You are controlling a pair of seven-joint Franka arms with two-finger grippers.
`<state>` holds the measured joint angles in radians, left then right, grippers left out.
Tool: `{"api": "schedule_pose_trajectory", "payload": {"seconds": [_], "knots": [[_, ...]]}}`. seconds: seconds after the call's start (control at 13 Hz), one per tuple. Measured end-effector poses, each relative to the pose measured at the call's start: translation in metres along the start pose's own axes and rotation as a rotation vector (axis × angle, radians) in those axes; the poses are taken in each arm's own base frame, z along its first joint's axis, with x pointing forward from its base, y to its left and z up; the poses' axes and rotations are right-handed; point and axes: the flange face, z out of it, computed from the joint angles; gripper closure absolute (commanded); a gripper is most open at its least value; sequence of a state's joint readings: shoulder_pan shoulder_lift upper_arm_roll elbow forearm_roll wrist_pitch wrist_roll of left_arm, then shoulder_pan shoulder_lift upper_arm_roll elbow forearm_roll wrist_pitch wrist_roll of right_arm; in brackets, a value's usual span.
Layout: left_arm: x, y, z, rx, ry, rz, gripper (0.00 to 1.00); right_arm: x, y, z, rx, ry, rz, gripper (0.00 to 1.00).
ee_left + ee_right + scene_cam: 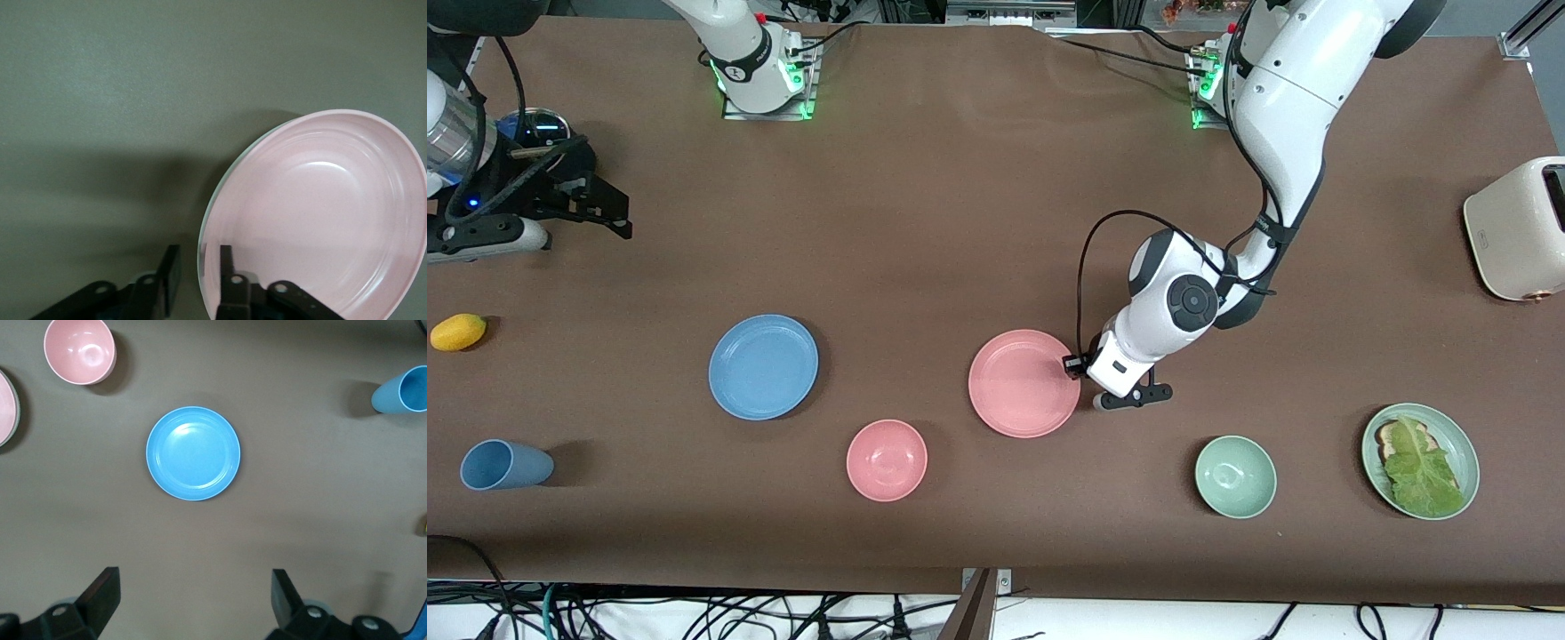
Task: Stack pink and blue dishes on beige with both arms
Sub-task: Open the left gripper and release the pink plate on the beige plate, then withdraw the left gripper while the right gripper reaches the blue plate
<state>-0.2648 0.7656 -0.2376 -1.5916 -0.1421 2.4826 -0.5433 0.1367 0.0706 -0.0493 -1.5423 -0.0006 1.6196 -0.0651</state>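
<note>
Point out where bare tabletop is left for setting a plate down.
Widest free patch: between the arm bases and the blue plate and pink plate. Another lies between the toaster and the lettuce plate. It is crowded around the pink bowl.

Two glossy white jointed arms [1280, 98], shining under the lights, each trailing a black cable [1085, 267]. Green lamps glowing at both bases [765, 84] beside the cable. Dark round joint cap [1193, 304] showing near the cable. Black two-finger grippers: left gripper [193, 277], right gripper [193, 597], small screws showing.
</note>
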Motion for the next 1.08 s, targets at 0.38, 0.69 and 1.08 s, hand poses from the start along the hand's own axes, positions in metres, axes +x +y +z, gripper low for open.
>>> {"api": "schedule_pose_trajectory", "payload": {"seconds": [0.38, 0.69, 1.08], "knots": [[0.007, 0.007, -0.015, -0.017, 0.024, 0.003, 0.00, 0.003, 0.011, 0.007, -0.004, -0.009, 0.018, 0.00], [0.009, 0.017, -0.075, 0.020, -0.014, 0.017, 0.00, 0.007, 0.009, 0.018, -0.007, -0.028, 0.013, 0.00], [0.027, -0.006, -0.160, 0.098, -0.105, 0.084, 0.00, 0.039, 0.011, 0.074, -0.013, -0.048, 0.011, 0.00]]}}
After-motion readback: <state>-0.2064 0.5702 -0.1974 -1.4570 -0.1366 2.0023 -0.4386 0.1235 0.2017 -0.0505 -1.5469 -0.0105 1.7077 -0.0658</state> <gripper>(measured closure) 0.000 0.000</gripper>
